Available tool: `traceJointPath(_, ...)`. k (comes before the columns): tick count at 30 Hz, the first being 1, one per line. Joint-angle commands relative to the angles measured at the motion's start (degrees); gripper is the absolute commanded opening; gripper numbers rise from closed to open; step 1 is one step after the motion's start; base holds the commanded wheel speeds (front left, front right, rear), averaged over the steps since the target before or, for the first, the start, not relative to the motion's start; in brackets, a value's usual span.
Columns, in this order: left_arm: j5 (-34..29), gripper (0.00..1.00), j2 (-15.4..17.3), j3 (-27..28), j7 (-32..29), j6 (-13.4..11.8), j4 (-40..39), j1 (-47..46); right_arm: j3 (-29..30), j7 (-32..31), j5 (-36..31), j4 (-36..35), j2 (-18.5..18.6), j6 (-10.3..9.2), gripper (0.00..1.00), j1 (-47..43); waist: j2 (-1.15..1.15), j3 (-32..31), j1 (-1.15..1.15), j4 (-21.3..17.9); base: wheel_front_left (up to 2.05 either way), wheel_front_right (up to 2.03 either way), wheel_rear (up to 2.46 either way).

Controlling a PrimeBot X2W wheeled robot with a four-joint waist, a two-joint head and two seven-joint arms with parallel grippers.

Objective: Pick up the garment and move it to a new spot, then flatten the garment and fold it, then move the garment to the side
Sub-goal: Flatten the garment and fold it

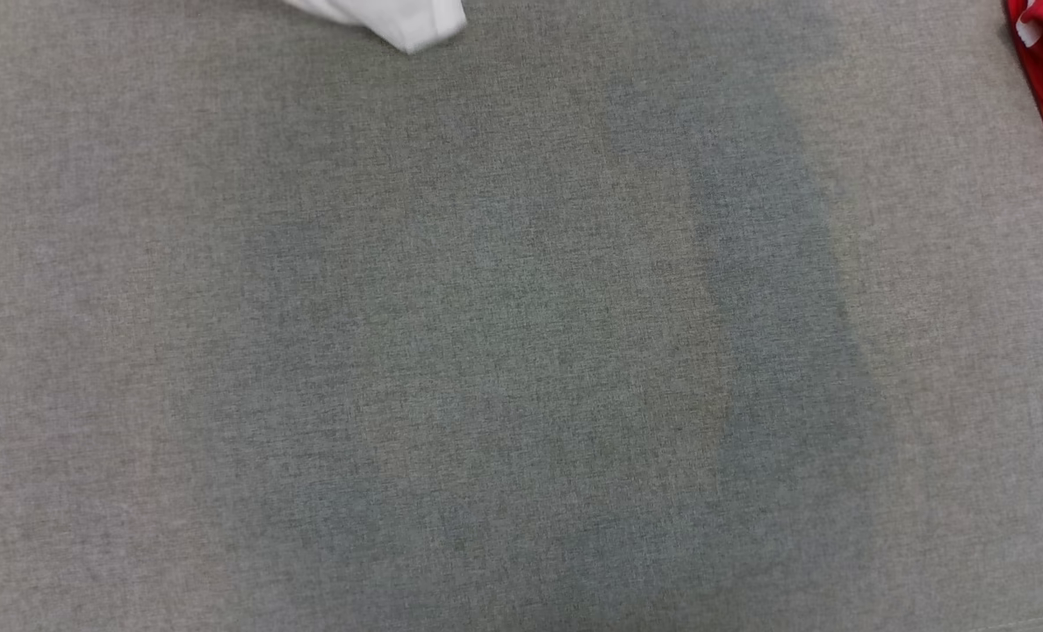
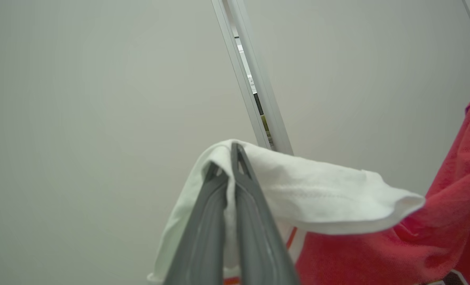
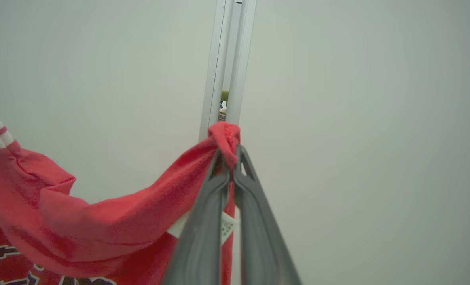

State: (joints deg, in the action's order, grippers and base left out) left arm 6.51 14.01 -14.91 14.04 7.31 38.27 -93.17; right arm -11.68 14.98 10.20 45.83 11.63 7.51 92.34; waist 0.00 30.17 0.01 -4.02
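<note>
Grey woven surface (image 1: 521, 351), left gripper (image 2: 225, 158) pinching soft white cloth (image 2: 318, 194) — right gripper (image 3: 230, 153) pinching bunched red garment (image 3: 100, 221).

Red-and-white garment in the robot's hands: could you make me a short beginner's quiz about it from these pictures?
1. True or false: the left hand is shut on the white part of the red-and-white cloth garment.
2. Which colour of cloth does the right hand pinch? A white, B red, C blue.
3. Fill in: in the head view, over the grey woven surface, the garment's white tip shows at the ___ edge of the picture.
Key: 1 true; 2 B; 3 top.
</note>
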Motion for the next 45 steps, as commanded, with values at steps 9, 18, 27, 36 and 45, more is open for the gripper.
traceJointPath(9,3.3,0.0,-0.16,-2.22,1.12,0.23,0.05,1.07,0.55,0.16,1.39,-0.65,2.19,-0.04,0.0,-3.65,0.0,1.34,-0.01,0.67,0.0,0.0,0.0)
traceJointPath(18,6.46,0.0,2.44,2.16,1.17,-1.71,-12.88,25.93,4.64,0.17,1.78,-10.01,2.29,-0.05,0.0,-26.57,0.0,-1.37,-0.01,1.61,0.0,0.0,0.0)
traceJointPath(27,9.8,0.0,0.72,6.22,1.18,-5.92,-27.59,62.05,5.09,0.15,3.55,-19.67,0.87,-0.05,0.0,-55.95,0.0,-8.85,-0.01,2.34,0.0,0.0,0.0)
traceJointPath(36,13.04,0.0,-3.72,8.9,1.2,-9.5,-33.6,88.19,4.04,0.12,8.23,-23.24,0.42,-0.06,0.0,-77.02,0.0,-15.66,-0.01,3.35,0.0,0.0,0.0)
traceJointPath(45,14.4,0.0,-6.27,8.69,1.2,-10.41,-33.22,100.71,5.42,-3.16,9.82,-28.06,0.23,-0.06,0.0,-92.16,0.0,-20.63,-0.01,4.61,0.0,0.0,0.0)
